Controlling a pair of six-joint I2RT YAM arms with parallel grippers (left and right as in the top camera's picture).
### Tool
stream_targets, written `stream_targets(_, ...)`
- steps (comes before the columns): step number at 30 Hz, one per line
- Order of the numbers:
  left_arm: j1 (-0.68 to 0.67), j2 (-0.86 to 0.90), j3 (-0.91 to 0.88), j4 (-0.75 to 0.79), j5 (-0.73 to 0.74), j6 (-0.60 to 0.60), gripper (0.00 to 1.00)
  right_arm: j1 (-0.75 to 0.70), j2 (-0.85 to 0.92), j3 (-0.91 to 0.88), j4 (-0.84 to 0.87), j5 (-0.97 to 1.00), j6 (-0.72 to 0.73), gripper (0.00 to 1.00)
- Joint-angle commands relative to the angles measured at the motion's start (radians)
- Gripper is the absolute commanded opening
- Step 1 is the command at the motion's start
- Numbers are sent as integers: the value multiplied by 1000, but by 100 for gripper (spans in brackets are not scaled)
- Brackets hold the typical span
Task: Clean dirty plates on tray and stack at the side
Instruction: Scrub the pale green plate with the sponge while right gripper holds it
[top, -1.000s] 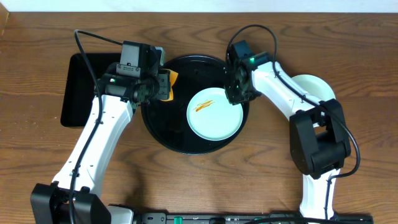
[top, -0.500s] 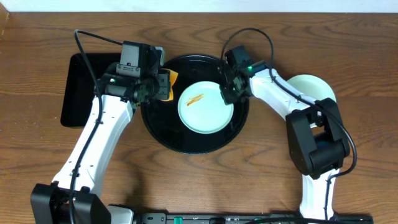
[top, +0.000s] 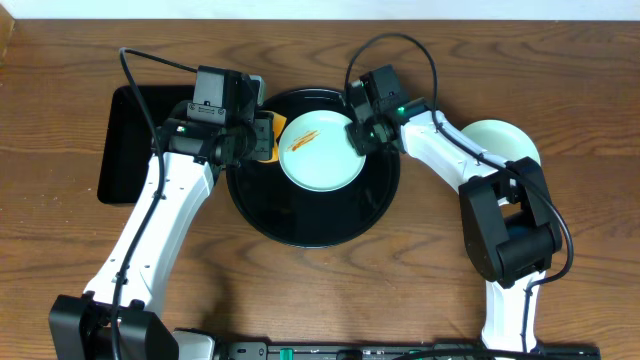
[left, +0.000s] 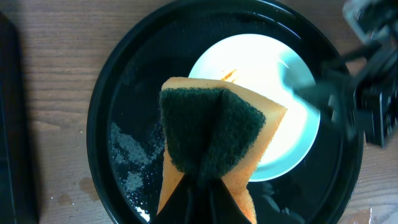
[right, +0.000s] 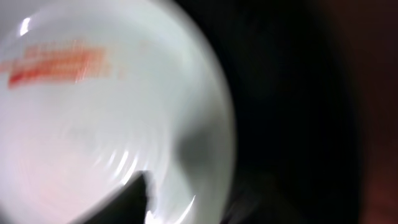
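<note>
On the far half of the tray (top: 300, 225), the streaked plate (top: 320, 160) lies flat for wiping, left jaws pinching a sponge (left: 214, 134) just beside it, right jaws at its rim, perhaps steadying, opening indiscernible

Mint plate (top: 320, 155), orange streaks, flat on black tray (top: 300, 225).

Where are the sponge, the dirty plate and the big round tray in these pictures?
sponge (left: 211, 134): left wrist view, on its dark green scrubbing face.
dirty plate (top: 322, 160): overhead view, on its pale middle.
round tray (top: 300, 215): overhead view, on its bare black floor.
</note>
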Motion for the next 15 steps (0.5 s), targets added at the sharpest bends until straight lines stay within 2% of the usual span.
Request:
stream_targets(1, 0, -1, 8, 4, 9, 14, 7, 4, 3, 42, -85, -164, 183, 68)
stream_targets(3, 0, -1, 8, 5, 9, 14, 7, 4, 2, 44, -138, -214, 309, 68)
stream_targets(6, 0, -1, 8, 4, 9, 14, 7, 13, 3, 37, -227, -206, 537, 51)
stream_targets(9, 0, -1, 8, 5, 9, 14, 7, 40, 3, 13, -228, -193, 614, 50)
stream_targets(15, 0, -1, 8, 5, 9, 14, 7, 103, 5, -56, -173, -37, 808, 44)
